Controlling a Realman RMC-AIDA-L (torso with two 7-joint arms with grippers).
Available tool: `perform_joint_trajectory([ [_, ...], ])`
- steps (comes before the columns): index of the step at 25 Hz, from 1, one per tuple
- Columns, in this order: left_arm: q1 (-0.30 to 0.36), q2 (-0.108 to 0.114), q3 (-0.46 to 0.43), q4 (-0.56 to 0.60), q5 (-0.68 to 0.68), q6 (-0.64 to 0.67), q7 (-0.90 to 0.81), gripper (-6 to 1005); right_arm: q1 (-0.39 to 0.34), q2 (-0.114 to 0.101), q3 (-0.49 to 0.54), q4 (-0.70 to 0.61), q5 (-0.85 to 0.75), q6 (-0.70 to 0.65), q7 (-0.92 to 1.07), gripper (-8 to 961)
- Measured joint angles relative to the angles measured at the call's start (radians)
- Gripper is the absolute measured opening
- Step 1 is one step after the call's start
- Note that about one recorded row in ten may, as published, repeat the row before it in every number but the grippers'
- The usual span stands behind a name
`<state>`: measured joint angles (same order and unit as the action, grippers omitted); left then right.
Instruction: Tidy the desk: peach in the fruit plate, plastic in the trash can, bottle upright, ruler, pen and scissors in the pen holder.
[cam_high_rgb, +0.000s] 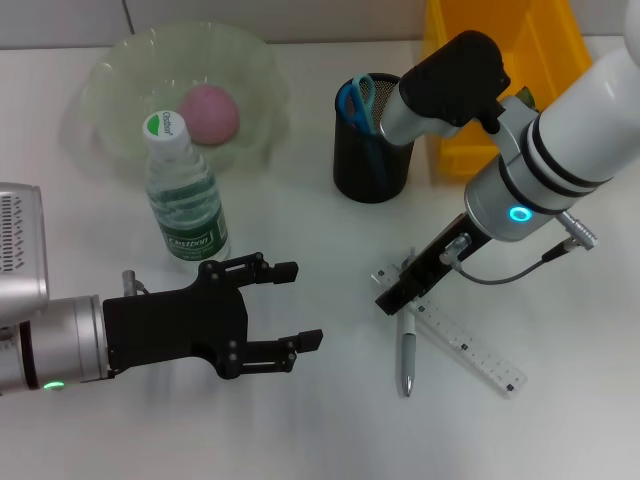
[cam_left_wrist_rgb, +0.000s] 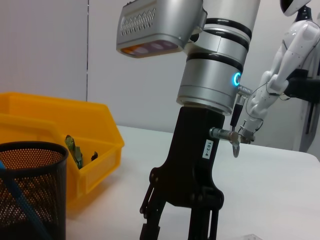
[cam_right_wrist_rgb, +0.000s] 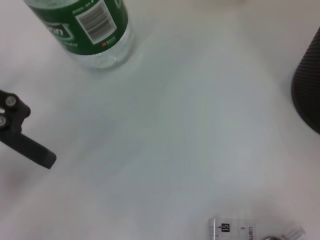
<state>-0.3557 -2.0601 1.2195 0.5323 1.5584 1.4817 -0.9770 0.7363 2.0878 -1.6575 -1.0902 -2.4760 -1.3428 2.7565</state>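
Right gripper (cam_high_rgb: 392, 298) low over the near end of the ruler (cam_high_rgb: 462, 343) and the pen (cam_high_rgb: 407, 355), which lie crossed on the table (cam_high_rgb: 560, 420); fingers open. Left gripper (cam_high_rgb: 298, 305) spread wide, empty, just before the upright bottle (cam_high_rgb: 183, 193). Scissors (cam_high_rgb: 357, 100) in pen holder (cam_high_rgb: 371, 150); peach (cam_high_rgb: 209, 113) in fruit plate (cam_high_rgb: 120, 80).
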Motion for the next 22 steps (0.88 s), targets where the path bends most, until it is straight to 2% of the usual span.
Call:
perform_joint_trajectory([
  [10, 0.0, -0.002, 0.0, 0.0, 0.0, 0.0, 0.001, 805, 0.008, 0.002, -0.02, 0.004, 0.0, 0.007, 0.015, 697],
  [17, 0.0, -0.002, 0.0, 0.0, 0.0, 0.0, 0.002, 805, 0.049, 0.002, -0.021, 0.079, -0.001, 0.01, 0.025, 678],
  [22, 0.0, -0.002, 0.0, 0.0, 0.0, 0.0, 0.003, 805, 0.052, 0.001, -0.029, 0.079, 0.0, 0.01, 0.028, 615],
])
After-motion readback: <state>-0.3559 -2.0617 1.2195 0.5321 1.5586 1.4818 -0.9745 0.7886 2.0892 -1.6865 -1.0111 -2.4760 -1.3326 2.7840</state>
